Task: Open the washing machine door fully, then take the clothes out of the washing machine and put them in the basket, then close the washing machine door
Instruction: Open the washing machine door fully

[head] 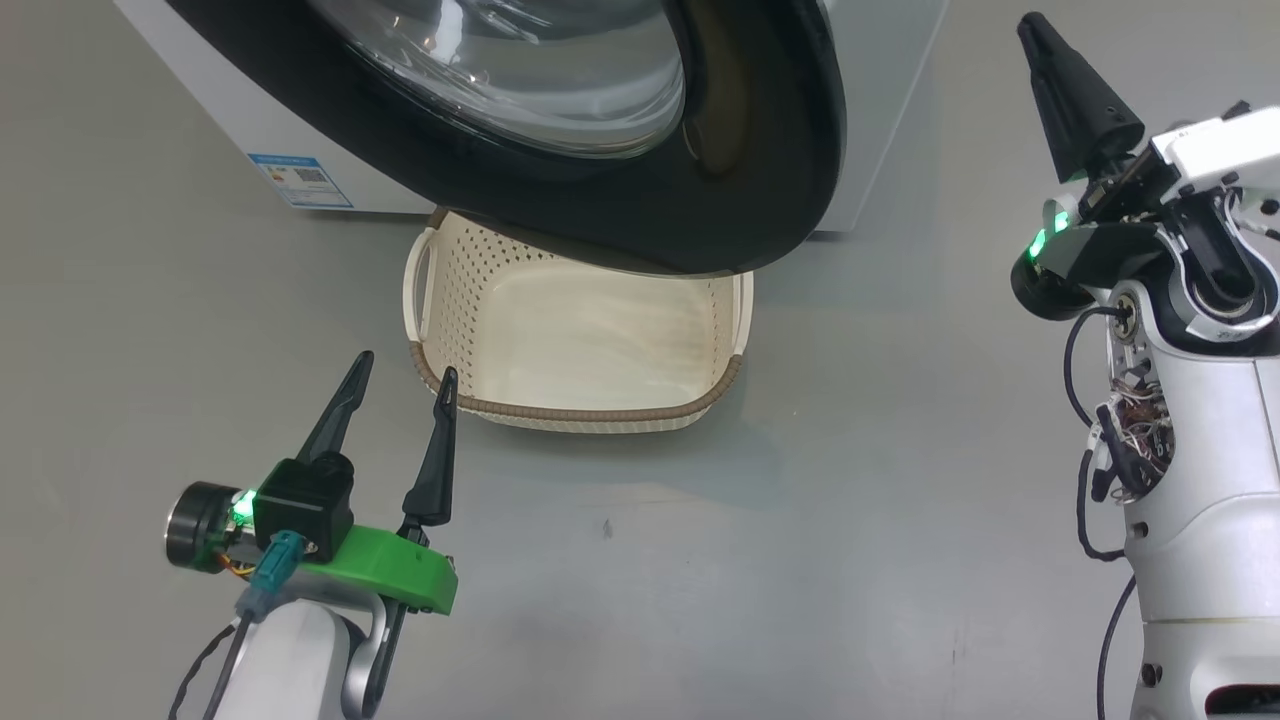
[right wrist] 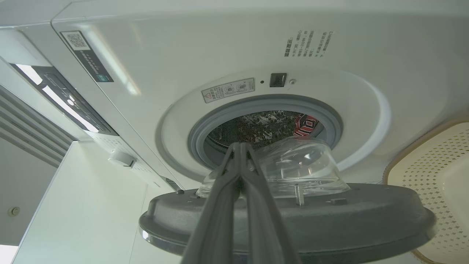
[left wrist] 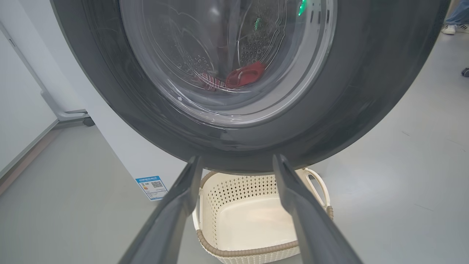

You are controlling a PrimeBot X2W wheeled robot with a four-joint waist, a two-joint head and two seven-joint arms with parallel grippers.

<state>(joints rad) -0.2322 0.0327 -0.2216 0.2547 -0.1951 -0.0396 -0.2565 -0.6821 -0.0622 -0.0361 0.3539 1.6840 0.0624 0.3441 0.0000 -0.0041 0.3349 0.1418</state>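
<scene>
Shows the washing machine door [head: 760,150] swung out from the front of the washing machine [head: 250,110], drum opening uncovered. Hangs the door's glossy black rim over the far end of the basket [head: 590,410] in the head view. Places the basket upright on the grey floor [head: 800,500] just in front of the washer, near the blue sticker [head: 300,180], cream bottom bare.

Finds the clothes [right wrist: 306,126] inside the steel drum, behind the grey seal [right wrist: 198,135]: red cloth with white stripes, low in the drum. Also glimpsed through the door's clear glass bowl in the left wrist view.

Sets the left gripper [head: 409,364] low at the left, 2 dark fingers spread wide, released and gripping nothing, tips near the basket's near left corner, pointing toward the door.

Holds the right gripper [head: 1032,25] high at the right, 2 fingers clenched tight against each other with nothing between them, apart from the door's rim. Points, in the right wrist view, over the door's inner side toward the drum opening.
</scene>
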